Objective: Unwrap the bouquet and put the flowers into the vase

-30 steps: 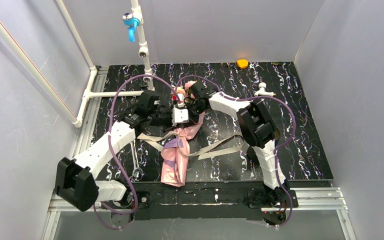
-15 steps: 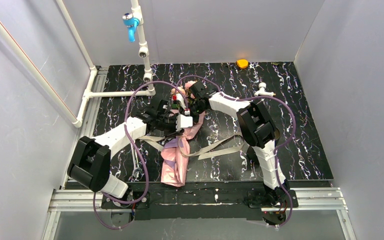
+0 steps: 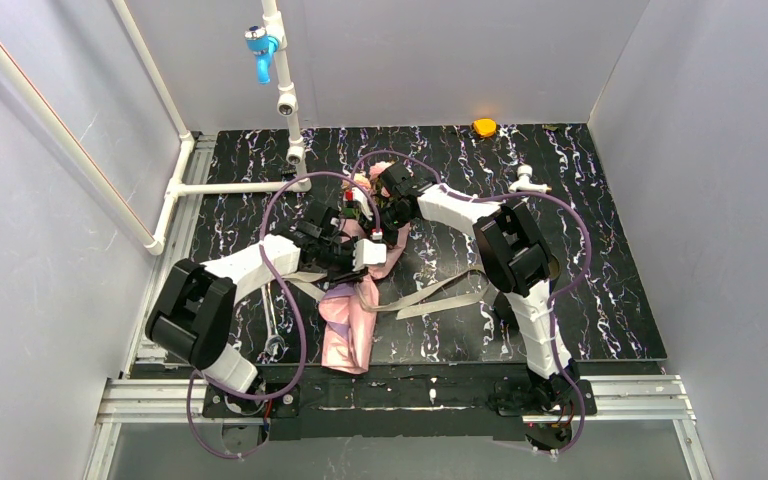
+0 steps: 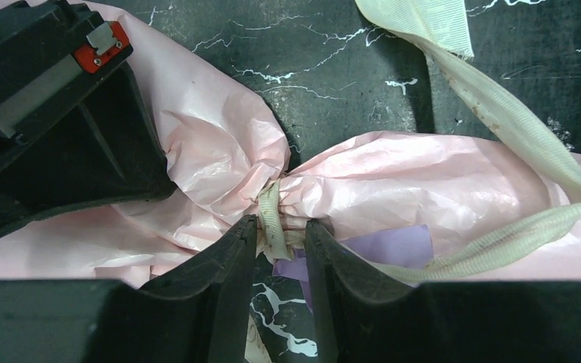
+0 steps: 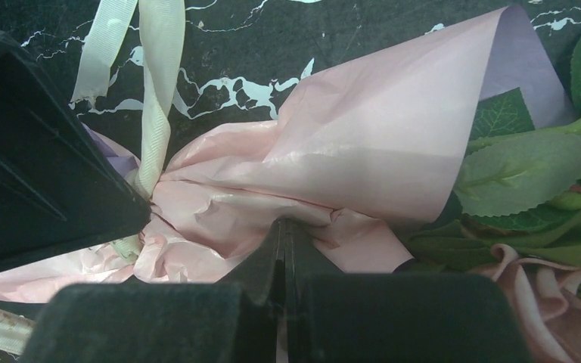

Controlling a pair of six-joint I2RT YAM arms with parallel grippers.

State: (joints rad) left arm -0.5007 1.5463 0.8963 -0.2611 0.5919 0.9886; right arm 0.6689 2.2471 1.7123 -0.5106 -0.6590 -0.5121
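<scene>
My left pincer [image 4: 281,227] stands narrow, straddling the ribbon [image 4: 271,215] cinched round the bouquet's [image 4: 393,181] waist, not yet pinching it. My right pincer [image 5: 284,227] is closed tight against the pink paper; I cannot tell if a fold is caught. The roses [image 5: 545,295] lie just beyond. If I tug while the tie holds, the paper may tear or the whole bundle may drag. It lies on a black marbled table [image 3: 580,250] between grey walls, a white pipe [image 3: 235,187] at the left. I cannot see the vase.
</scene>
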